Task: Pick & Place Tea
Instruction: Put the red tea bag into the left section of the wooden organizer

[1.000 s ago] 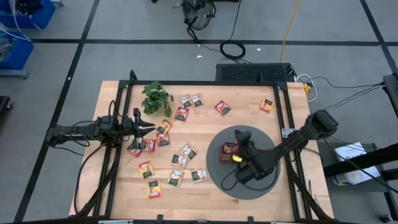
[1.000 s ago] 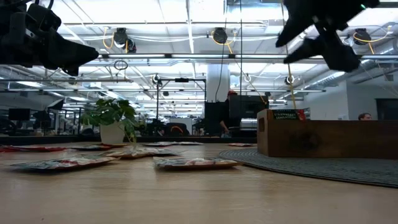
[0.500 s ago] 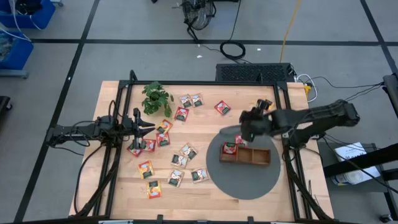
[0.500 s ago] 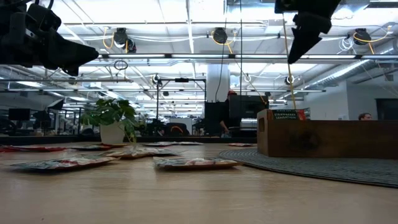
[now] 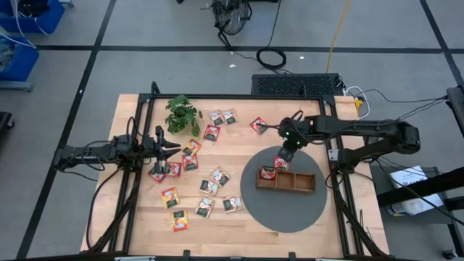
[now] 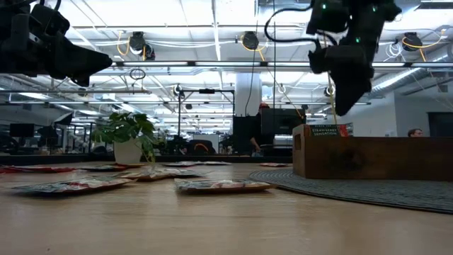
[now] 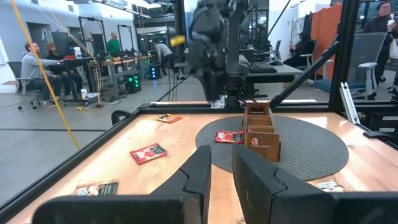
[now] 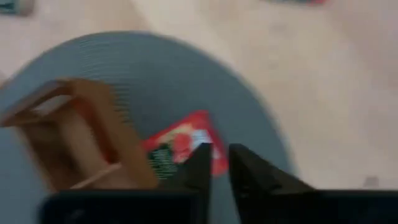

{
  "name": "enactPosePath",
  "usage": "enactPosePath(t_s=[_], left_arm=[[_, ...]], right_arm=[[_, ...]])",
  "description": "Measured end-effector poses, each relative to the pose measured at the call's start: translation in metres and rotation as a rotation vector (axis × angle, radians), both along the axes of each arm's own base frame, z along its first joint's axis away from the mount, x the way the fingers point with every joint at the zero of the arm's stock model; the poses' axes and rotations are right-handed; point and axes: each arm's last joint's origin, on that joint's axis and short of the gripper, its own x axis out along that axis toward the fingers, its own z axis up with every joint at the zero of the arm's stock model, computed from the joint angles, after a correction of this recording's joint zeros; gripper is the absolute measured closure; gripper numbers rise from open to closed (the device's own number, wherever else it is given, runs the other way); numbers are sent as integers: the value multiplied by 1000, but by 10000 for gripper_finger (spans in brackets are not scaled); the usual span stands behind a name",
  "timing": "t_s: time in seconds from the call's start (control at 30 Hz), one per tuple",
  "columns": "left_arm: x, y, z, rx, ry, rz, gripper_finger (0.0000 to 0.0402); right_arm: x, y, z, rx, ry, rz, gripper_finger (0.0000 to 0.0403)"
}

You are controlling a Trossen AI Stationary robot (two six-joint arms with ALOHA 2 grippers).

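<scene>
Black left gripper (image 5: 174, 146): well to the left of the wooden tray (image 5: 299, 182), hovering over the nearest loose sachets; fingers drawn narrow, nothing between them. The arm is stretched level and waiting.
Tea, loose (image 5: 219, 175): red, orange and white-green sachets scattered flat on the bare table, most left of the tray. A few lie farther back by the plant (image 5: 182, 113).
Tea, placed (image 5: 269, 172): one red sachet in the tray's left compartment.
Tea, stray (image 8: 180, 143): a red sachet flat on the grey mat (image 5: 290, 214), just beside the tray's far left corner.
Right gripper (image 8: 221, 162): a second ago higher up, now lowered above the stray sachet. Its fingers have pinched narrow; whether they hold it I cannot tell.
Right arm pose: reaching in from the tray's right, wrist bent down.
Meaning: likely one more pick beginning, most tea not yet moved.
</scene>
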Motion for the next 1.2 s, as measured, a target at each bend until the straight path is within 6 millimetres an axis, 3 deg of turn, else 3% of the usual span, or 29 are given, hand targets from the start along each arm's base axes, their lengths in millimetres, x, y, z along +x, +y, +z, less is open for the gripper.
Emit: enactPosePath(t_s=[0.07, 0.3, 0.53, 0.8, 1.2], left_arm=[[0, 0, 0, 0, 0, 0, 330], [0, 0, 0, 0, 0, 0, 330], [0, 0, 0, 0, 0, 0, 330], [0, 0, 0, 0, 1, 0, 330], [0, 0, 0, 0, 0, 0, 330]], right_arm=[[2, 1, -12, 57, -56, 36, 393], [-1, 9, -44, 272, -152, 61, 402], [-9, 12, -65, 274, -158, 50, 403], [-13, 12, -72, 257, -143, 61, 403], [-7, 16, -108, 334, 14, 175, 403]])
